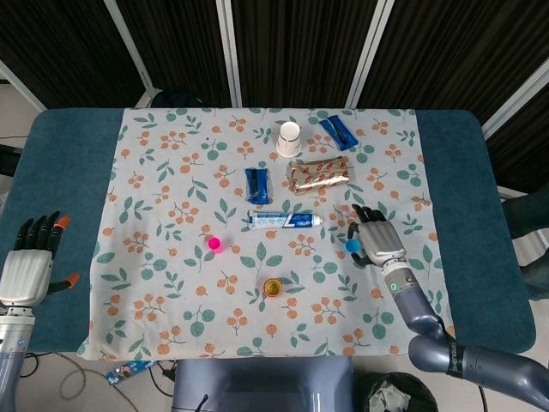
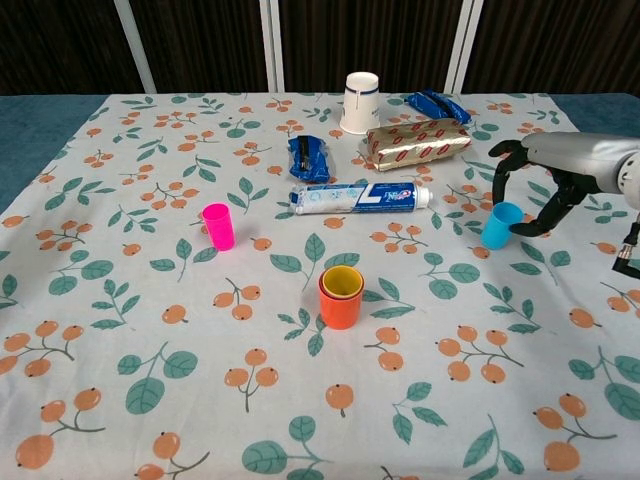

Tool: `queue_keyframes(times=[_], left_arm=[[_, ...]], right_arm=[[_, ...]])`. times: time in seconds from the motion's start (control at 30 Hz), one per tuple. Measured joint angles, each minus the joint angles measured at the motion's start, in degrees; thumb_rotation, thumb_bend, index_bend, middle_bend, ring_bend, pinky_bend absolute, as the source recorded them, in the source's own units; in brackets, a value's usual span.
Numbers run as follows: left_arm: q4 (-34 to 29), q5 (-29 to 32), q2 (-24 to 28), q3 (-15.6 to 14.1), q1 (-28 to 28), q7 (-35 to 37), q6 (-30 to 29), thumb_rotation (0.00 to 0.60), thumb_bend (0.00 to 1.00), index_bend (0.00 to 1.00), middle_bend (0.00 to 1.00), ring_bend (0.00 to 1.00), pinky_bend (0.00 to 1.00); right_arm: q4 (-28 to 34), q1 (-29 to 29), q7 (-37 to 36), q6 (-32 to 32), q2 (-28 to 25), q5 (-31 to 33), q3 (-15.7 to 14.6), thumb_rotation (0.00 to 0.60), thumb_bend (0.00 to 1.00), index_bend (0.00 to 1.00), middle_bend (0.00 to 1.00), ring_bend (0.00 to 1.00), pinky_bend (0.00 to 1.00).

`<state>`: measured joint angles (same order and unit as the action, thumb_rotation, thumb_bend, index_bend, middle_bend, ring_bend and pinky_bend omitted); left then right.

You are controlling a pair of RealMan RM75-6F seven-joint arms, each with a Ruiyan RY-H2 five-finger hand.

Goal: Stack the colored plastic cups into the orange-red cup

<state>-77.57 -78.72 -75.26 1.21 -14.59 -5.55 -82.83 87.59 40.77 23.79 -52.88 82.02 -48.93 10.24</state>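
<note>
The small blue plastic cup stands right of the orange-red cup, the right robot hand curled loosely around it, not yet gripping. Closing off-centre could tip the light cup over.

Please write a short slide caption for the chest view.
Robot hand reaching around a blue cup, orange-red cup waiting mid-table.

A teal bench carries a leaf-and-berry patterned cloth. On the cloth: a white paper cup upper centre, blue packets and, a foil pack, a toothpaste tube, a pink cup, a blue cup at right, and an orange-red cup at centre.
</note>
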Motion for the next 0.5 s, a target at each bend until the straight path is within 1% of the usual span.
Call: queue_keyframes(times=[0.1, 0.2, 0.5], left_arm=[[-0.17, -0.31, 0.05, 0.16, 0.14, 0.04, -0.15, 0.6, 0.07, 0.03, 0.0, 0.0, 0.02], [-0.41, -0.65, 0.19, 0.45, 0.43, 0.17, -0.4, 0.6, 0.07, 0.03, 0.0, 0.0, 0.02], [-0.84, -1.02, 0.43, 0.93, 0.84, 0.02, 0.16, 0.6, 0.07, 0.03, 0.0, 0.0, 0.02]], right_arm=[[1.39, 0.01, -0.05, -0.21, -0.91, -0.56, 0.09, 0.6, 0.4, 0.49, 0.0, 0.04, 0.11], [4.17, 0.06, -0.16, -0.16, -2.65, -1.15, 0.22, 0.6, 0.4, 0.49, 0.0, 0.04, 0.11], [17.56, 0.15, -2.5, 1.46, -10.5, -2.57, 0.96, 0.6, 0.4, 0.49, 0.0, 0.04, 0.11]])
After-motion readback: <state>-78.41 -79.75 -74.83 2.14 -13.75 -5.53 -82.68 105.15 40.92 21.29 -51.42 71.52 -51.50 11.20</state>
